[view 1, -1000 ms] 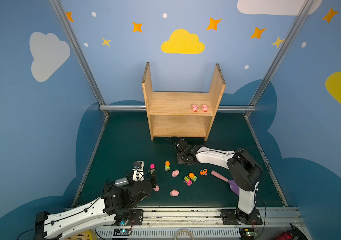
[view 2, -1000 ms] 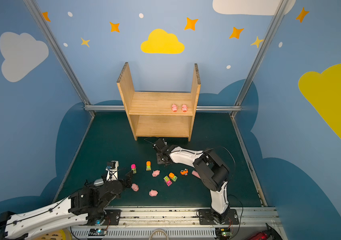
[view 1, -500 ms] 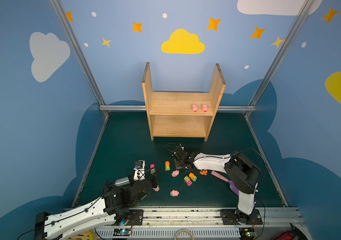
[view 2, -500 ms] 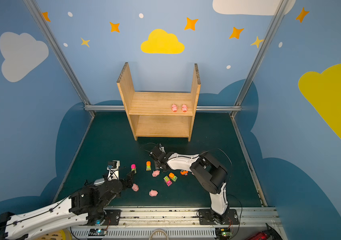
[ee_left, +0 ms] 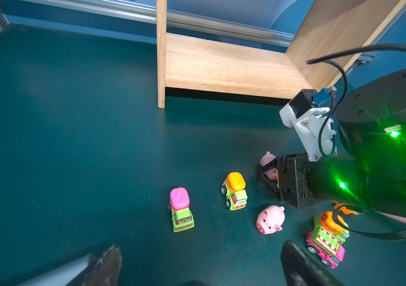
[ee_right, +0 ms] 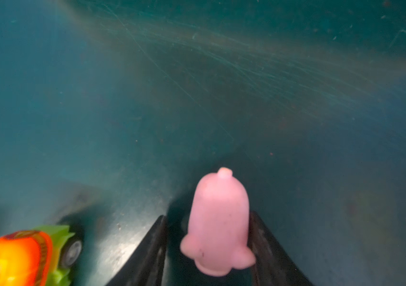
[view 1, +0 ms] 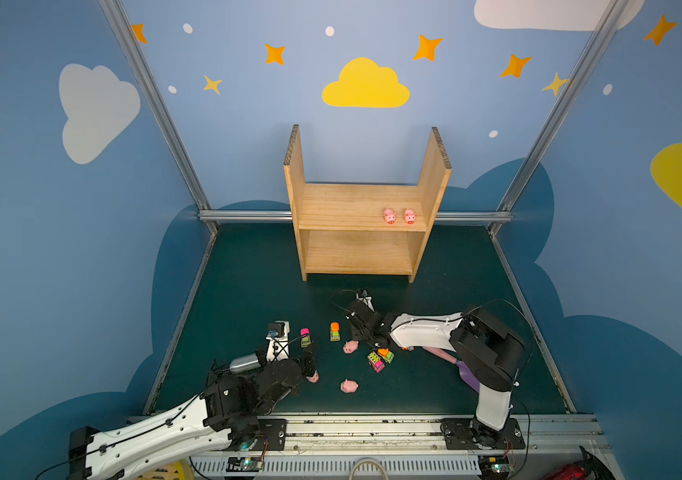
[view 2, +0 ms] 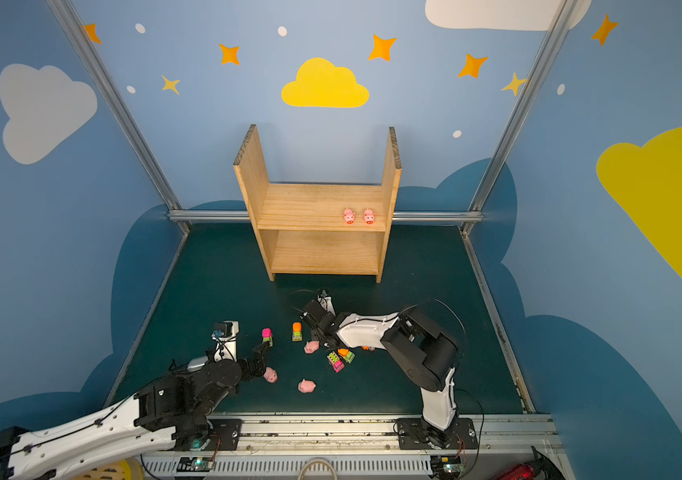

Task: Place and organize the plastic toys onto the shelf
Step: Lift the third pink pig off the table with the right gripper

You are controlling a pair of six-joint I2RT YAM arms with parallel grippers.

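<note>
A pink pig [ee_right: 219, 210] is straddled by the right gripper [ee_right: 207, 216], not clamped: one finger is touched, the other just apart. The left gripper [ee_left: 200, 260] is spread wide, released, the shelf [view 1: 356, 253] well beyond both.

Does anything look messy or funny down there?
Yes. The pink truck and the orange-topped truck beside it are jammed together, touching, not lined up. Nothing looks broken or spilled.
</note>
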